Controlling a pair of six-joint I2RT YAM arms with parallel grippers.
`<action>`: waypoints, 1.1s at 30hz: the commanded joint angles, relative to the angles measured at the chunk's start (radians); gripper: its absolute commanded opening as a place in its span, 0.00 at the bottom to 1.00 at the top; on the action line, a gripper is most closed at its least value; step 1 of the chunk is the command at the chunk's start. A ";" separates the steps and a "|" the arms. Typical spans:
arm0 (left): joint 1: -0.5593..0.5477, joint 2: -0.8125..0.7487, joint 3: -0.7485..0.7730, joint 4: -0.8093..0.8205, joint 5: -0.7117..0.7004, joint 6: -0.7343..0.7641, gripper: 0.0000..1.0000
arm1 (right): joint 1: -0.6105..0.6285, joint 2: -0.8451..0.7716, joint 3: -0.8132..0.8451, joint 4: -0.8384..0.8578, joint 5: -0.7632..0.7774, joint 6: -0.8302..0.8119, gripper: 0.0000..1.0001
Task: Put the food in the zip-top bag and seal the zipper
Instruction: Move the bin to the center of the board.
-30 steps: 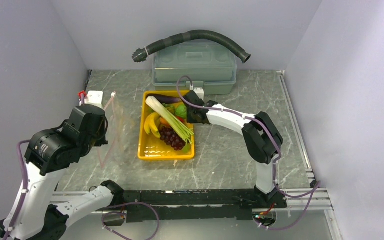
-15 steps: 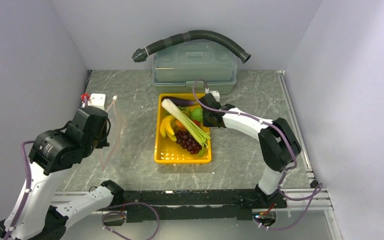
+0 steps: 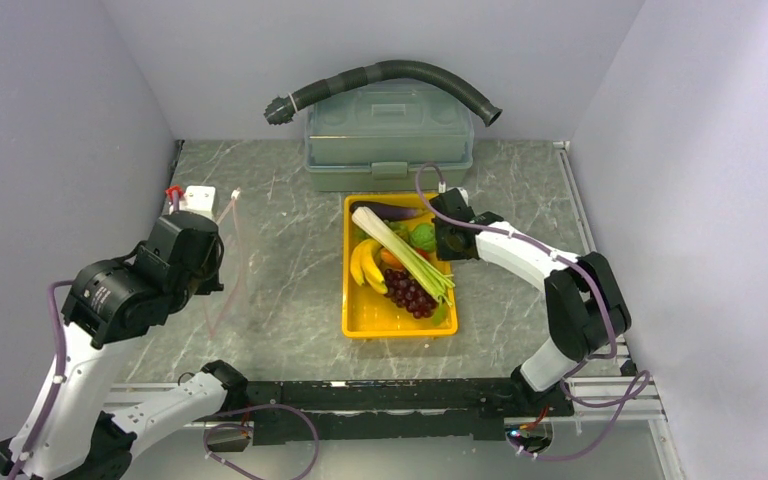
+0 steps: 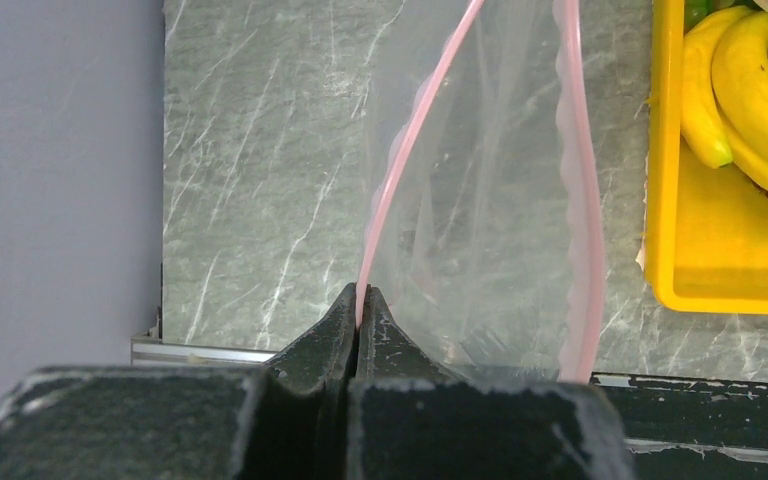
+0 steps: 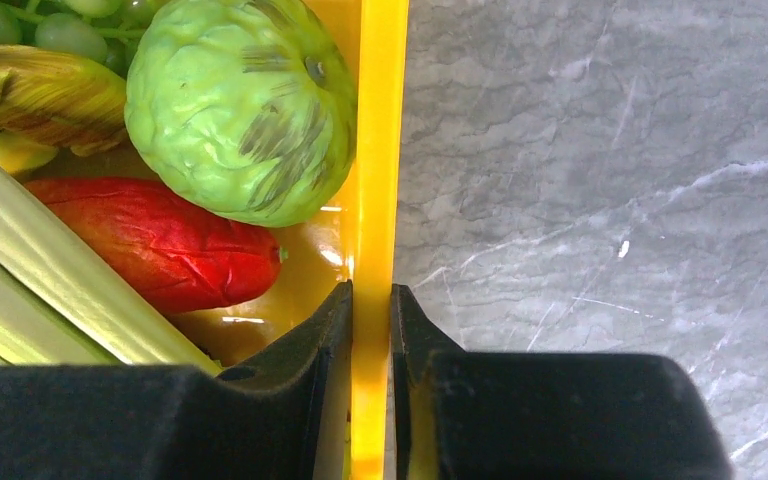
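**Kid:** Where is the food (image 3: 400,262) sitting?

**Helper:** Your food is all lying in the yellow rectangular plastic tray (image 3: 393,322), a bit right of the middle of the grey marble table (image 3: 280,200). The long white-green leek (image 3: 405,250) is lying slanted on top. The yellow bananas (image 3: 365,265) are lying on its left. The dark purple grapes (image 3: 410,292) are sitting toward the near end. The purple eggplant (image 3: 390,210) is lying at the far end. A bumpy round green piece (image 5: 240,100) is touching the tray's right wall, and a red piece (image 5: 160,245) is lying just beside it.

**Kid:** What are the grippers doing?

**Helper:** Your right gripper (image 5: 371,300) is pinching the tray's right wall, with one finger inside and one outside. Your left gripper (image 4: 360,305) is squeezing tight on the thin pink zipper strip (image 4: 410,140).

**Kid:** And where is the bag?

**Helper:** You are holding the clear floppy plastic bag (image 4: 490,200) up on the left side, apart from the tray. Its mouth is gaping, with the two pink edges spreading away from each other. I cannot tell if its bottom is touching the table.
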 commanded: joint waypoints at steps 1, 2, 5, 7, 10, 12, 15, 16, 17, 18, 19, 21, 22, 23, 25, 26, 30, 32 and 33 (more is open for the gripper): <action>-0.002 -0.012 -0.014 0.042 0.013 -0.007 0.00 | -0.007 -0.058 0.014 -0.021 0.002 -0.047 0.21; -0.002 -0.014 -0.017 0.044 0.016 -0.006 0.00 | -0.006 -0.060 0.026 -0.031 0.000 -0.046 0.23; -0.002 -0.018 -0.022 0.047 0.020 -0.004 0.00 | -0.006 -0.084 0.068 -0.066 -0.004 -0.037 0.31; -0.002 -0.019 -0.022 0.047 0.017 -0.004 0.00 | -0.006 -0.113 0.089 -0.077 -0.010 -0.025 0.38; -0.001 -0.019 -0.025 0.048 0.013 -0.001 0.00 | -0.004 -0.152 0.118 -0.094 -0.034 -0.021 0.43; -0.002 -0.019 -0.026 0.048 0.011 0.000 0.00 | 0.000 -0.167 0.149 -0.125 -0.043 -0.017 0.45; -0.002 -0.019 -0.023 0.048 0.007 0.003 0.00 | 0.027 -0.192 0.200 -0.182 -0.051 -0.009 0.46; -0.002 -0.020 -0.021 0.050 0.007 0.005 0.00 | 0.045 -0.206 0.211 -0.189 -0.050 -0.007 0.46; -0.001 -0.019 -0.020 0.050 0.005 0.006 0.00 | 0.067 -0.219 0.221 -0.192 -0.042 0.000 0.46; -0.002 -0.019 -0.019 0.051 0.004 0.008 0.00 | 0.094 -0.233 0.233 -0.197 -0.034 0.006 0.47; -0.002 -0.019 -0.019 0.051 0.002 0.008 0.00 | 0.130 -0.245 0.244 -0.201 -0.025 0.014 0.47; -0.002 -0.019 -0.022 0.054 0.005 0.008 0.00 | 0.190 -0.262 0.275 -0.210 -0.001 0.036 0.47; -0.002 -0.018 -0.024 0.057 0.006 0.010 0.00 | 0.216 -0.268 0.284 -0.212 0.004 0.049 0.47; -0.002 -0.019 -0.026 0.059 0.007 0.010 0.00 | 0.245 -0.271 0.294 -0.214 0.007 0.060 0.47; -0.001 -0.018 -0.030 0.064 0.007 0.011 0.00 | 0.299 -0.271 0.312 -0.219 0.014 0.086 0.48; -0.002 -0.017 -0.030 0.065 0.008 0.012 0.00 | 0.325 -0.269 0.322 -0.222 0.021 0.096 0.48; -0.002 -0.010 -0.027 0.067 0.011 0.016 0.00 | 0.423 -0.256 0.326 -0.198 0.050 0.140 0.48; -0.002 -0.008 -0.027 0.066 0.011 0.016 0.00 | 0.461 -0.236 0.333 -0.191 0.060 0.158 0.48; -0.002 -0.009 -0.029 0.069 0.011 0.017 0.00 | 0.480 -0.226 0.335 -0.185 0.064 0.161 0.48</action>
